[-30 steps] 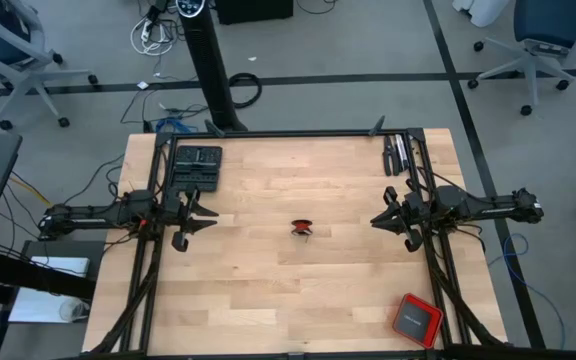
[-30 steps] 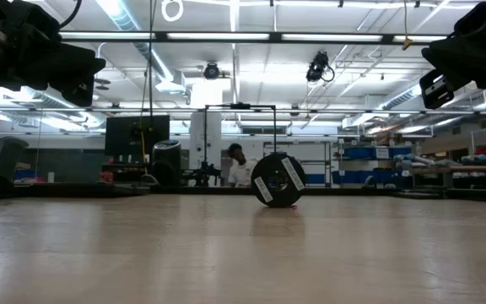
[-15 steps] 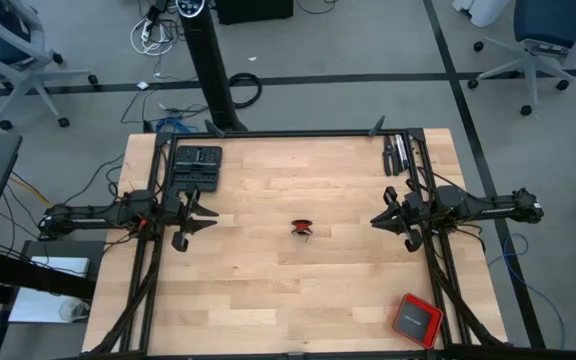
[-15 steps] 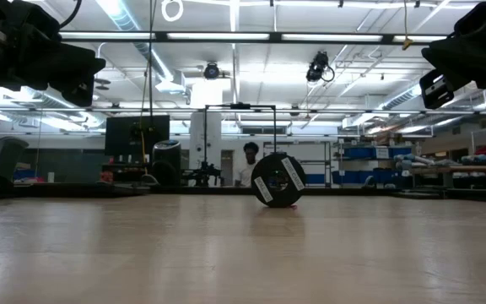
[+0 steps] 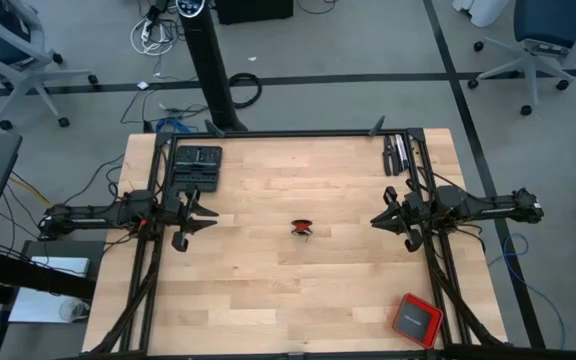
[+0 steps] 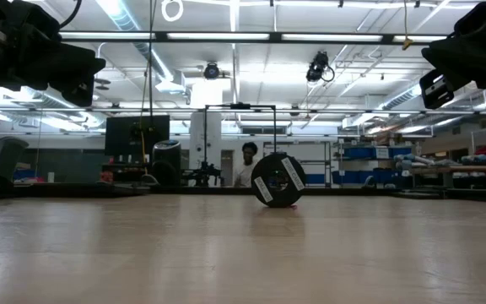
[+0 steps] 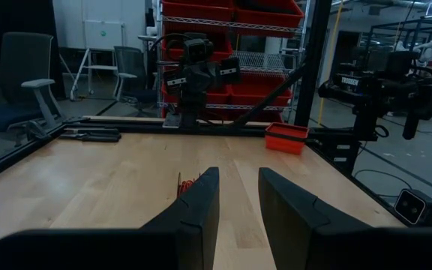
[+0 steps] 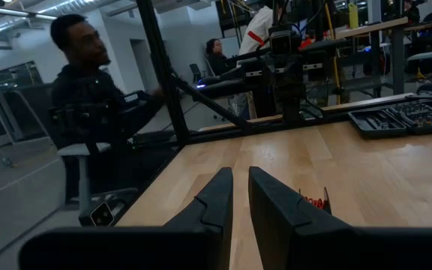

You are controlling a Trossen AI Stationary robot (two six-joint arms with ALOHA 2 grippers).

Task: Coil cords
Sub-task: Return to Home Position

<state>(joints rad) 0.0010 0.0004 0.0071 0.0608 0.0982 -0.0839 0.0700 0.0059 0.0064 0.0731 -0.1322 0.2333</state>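
Note:
The cords show as one tiny red bundle [image 5: 303, 227] lying on the wooden table's middle, between the two arms. It also shows in the left wrist view [image 7: 188, 182] and the right wrist view [image 8: 315, 201]. In the low view a dark round spool shape [image 6: 278, 179] stands on its edge at that spot. My left gripper [image 5: 208, 218] waits at the table's left edge, level and open, pointing at the bundle from well short of it. My right gripper [image 5: 378, 218] waits at the right edge, level, with a narrow gap between its fingers [image 8: 241, 180].
A red square box with a dark top [image 5: 415, 319] lies at the near right corner. A black tool tray [image 5: 197, 165] sits at the far left, and dark tools [image 5: 398, 153] lie at the far right. A person [image 8: 88, 67] stands beyond the table.

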